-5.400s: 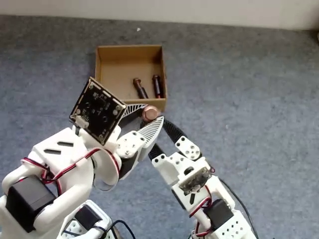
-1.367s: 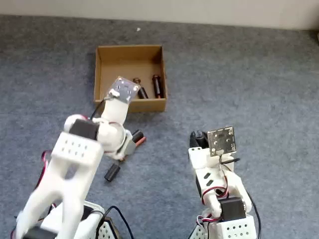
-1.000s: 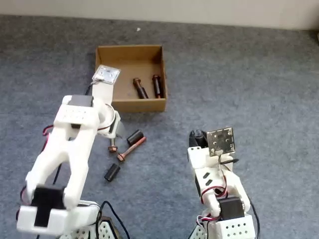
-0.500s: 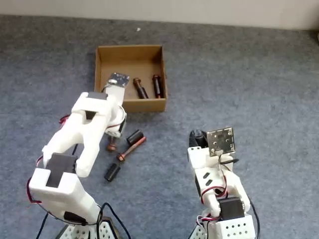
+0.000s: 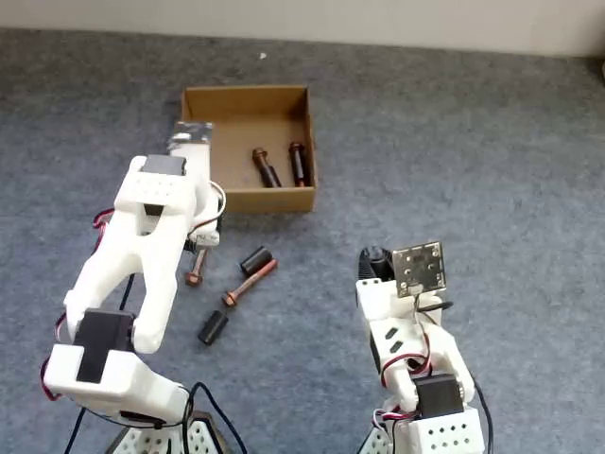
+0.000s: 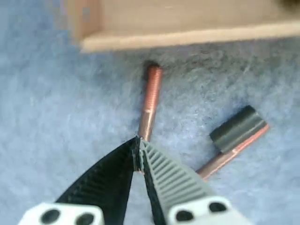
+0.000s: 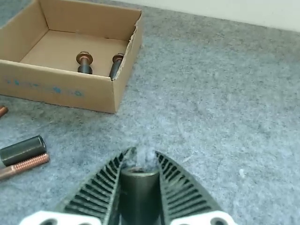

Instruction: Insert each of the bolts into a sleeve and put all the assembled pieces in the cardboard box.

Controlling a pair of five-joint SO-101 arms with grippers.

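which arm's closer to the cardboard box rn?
Left. The left arm is right in front of the cardboard box, by its front wall, jaws shut just above a bolt. The right arm sits well back from it, jaws holding a sleeve.

Illegible print on cardboard box (image 7: 93, 96)

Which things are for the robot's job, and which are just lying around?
Job: cardboard box, two finished pieces inside, empty left hand, right hand holding a sleeve, two loose bolts, two loose sleeves.
Lying about: grey carpet, black wires.
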